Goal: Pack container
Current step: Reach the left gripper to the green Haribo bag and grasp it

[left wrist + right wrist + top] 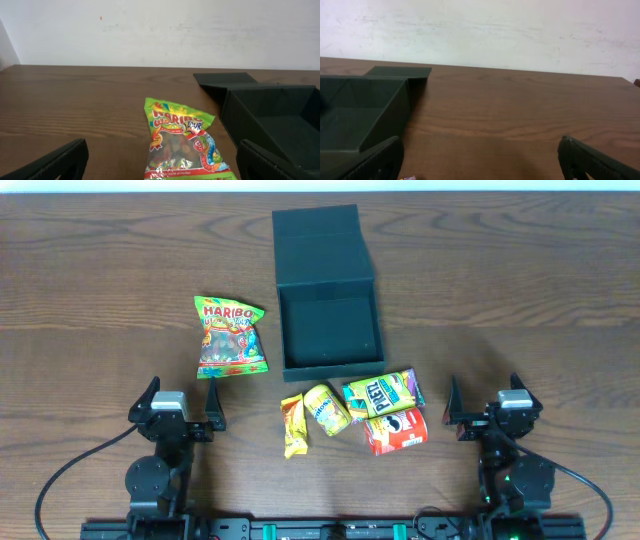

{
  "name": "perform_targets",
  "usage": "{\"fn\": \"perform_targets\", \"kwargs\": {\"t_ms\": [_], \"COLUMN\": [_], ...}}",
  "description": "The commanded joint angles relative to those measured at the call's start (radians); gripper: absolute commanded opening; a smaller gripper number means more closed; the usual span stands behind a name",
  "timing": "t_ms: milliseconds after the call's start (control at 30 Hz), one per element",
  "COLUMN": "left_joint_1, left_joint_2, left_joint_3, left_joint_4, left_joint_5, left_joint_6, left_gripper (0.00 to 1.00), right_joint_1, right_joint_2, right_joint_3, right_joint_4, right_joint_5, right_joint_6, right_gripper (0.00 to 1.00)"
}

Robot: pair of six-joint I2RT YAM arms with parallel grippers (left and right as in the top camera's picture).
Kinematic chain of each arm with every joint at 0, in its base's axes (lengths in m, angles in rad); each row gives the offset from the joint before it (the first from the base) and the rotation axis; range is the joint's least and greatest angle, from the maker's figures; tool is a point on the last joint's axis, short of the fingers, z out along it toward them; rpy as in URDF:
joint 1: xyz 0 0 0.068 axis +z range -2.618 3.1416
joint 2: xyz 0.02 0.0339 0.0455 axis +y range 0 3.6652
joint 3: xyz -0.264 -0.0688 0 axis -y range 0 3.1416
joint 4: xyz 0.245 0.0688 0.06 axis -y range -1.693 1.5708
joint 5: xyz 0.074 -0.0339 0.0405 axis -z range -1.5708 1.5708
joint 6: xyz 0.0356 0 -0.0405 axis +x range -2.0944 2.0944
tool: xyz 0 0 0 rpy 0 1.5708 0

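Two grippers are seen at the near edge of the wooden table (90,270), the left one close to the Haribo bag. The left gripper (183,396) is held with its jaws spread wide and nothing between them. In the left wrist view its fingers (59,161) are seen at the lower corners, and the Haribo bag (230,338) is seen lying flat on the table ahead. The right gripper (485,392) is likewise spread wide and empty, with bare wood in front of it.

The container (330,367) is placed at the middle of the table, beyond the snacks. It is open, with its hinged lid folded back flat on the far side, and nothing is seen inside.

Four small packets are grouped just beside the container's near wall: a yellow bar packet (293,425), a small yellow packet (326,409), a green-and-yellow packet (382,392) and a red Pringles packet (397,430). The Haribo bag is set apart from them, near the container's left wall.
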Motion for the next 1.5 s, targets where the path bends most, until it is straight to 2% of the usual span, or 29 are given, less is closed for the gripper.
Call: {"fn": "perform_targets", "kwargs": {"t_ms": [0, 133, 300, 433, 700, 900, 1000, 1267, 1367, 1467], "left_joint_1": [-0.005, -0.003, -0.003, -0.003, -0.003, -0.003, -0.003, -0.004, -0.004, -0.004], "left_joint_2": [-0.007, -0.007, -0.007, -0.006, 0.082, 0.337, 0.517, 0.988, 1.131, 1.244], "left_joint_3": [-0.009, -0.009, 0.019, 0.127, 0.389, 0.652, 0.831, 1.395, 1.551, 1.629], "left_joint_4": [-0.055, -0.05, -0.097, -0.201, -0.283, -0.418, -0.557, -1.081, -1.198, -1.25], "left_joint_5": [-0.003, -0.004, -0.003, 0.0, -0.003, 0.026, 0.074, 0.1, 0.103, 0.132], "left_joint_6": [0.008, 0.007, -0.082, -0.094, -0.09, -0.077, -0.071, -0.129, -0.142, -0.213], "left_gripper": [0.95, 0.95, 0.95, 0.95, 0.95, 0.95, 0.95, 0.95, 0.96, 0.95], "right_joint_1": [-0.001, -0.001, -0.001, -0.001, -0.001, -0.001, -0.001, -0.001, -0.001, -0.001], "right_joint_2": [-0.005, -0.005, -0.005, -0.005, -0.005, -0.005, -0.005, -0.005, -0.005, -0.005], "right_joint_3": [-0.002, -0.002, -0.002, -0.002, -0.002, -0.002, -0.002, -0.002, -0.002, -0.002], "right_joint_4": [-0.005, -0.005, -0.005, -0.005, -0.005, -0.005, -0.005, -0.005, -0.005, -0.005], "right_joint_5": [-0.003, -0.003, -0.003, -0.003, -0.003, -0.003, -0.003, -0.003, -0.003, -0.003], "right_joint_6": [-0.008, -0.008, -0.008, -0.008, -0.008, -0.008, -0.008, -0.008, -0.008, -0.008], "right_gripper": [0.99, 0.99, 0.99, 0.99, 0.99, 0.99, 0.99, 0.99, 0.99, 0.99]}}
